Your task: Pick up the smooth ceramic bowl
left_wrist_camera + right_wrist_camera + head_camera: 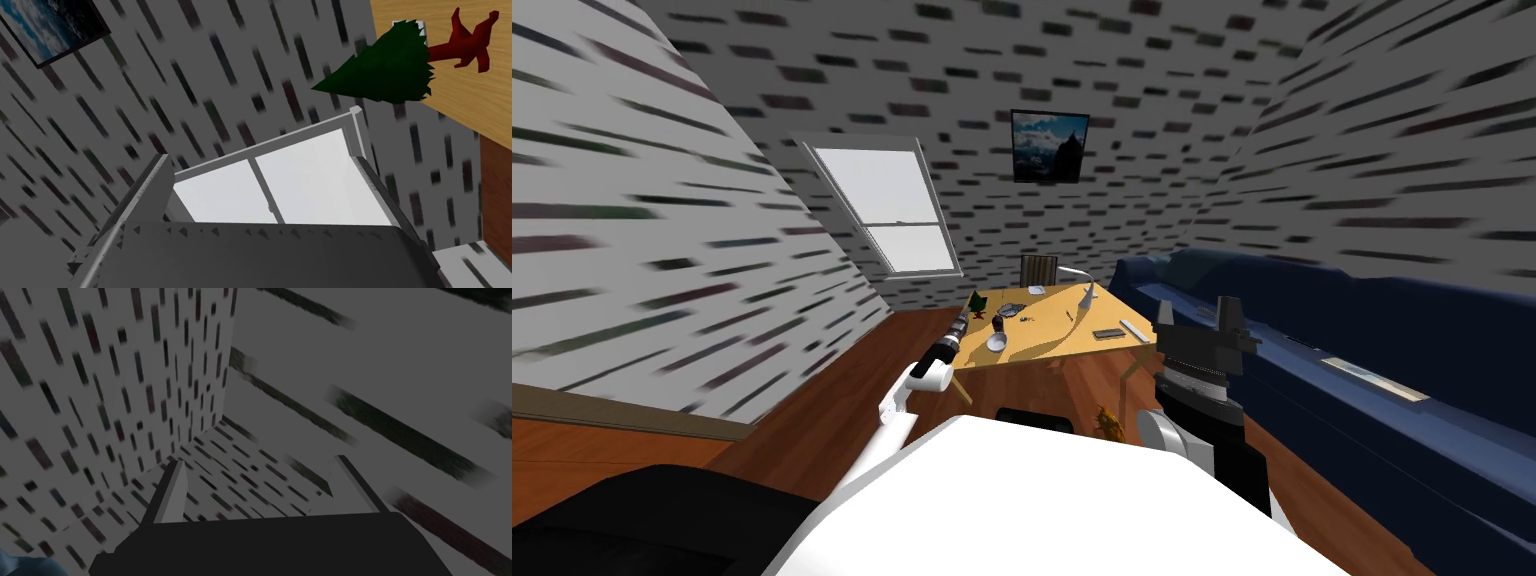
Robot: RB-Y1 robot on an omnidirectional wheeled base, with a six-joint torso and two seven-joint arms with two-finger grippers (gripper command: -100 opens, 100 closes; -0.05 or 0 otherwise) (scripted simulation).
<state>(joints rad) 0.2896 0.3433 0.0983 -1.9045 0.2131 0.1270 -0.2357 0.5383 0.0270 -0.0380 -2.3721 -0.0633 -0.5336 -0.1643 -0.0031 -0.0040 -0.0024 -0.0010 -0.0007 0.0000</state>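
Near the bench's (1047,335) front edge sits the bowl (997,342). Left pincer (964,320), blades apart, aims past it; swinging across could shove it off. Right pincer (258,460) also apart.

A home's living room: blue sofa (1362,310), wooden table (1057,335), framed picture (1050,146).

White left forearm (897,405), dark wrist (944,350); black right gripper (1197,310) box, grey blade fingers (172,498)
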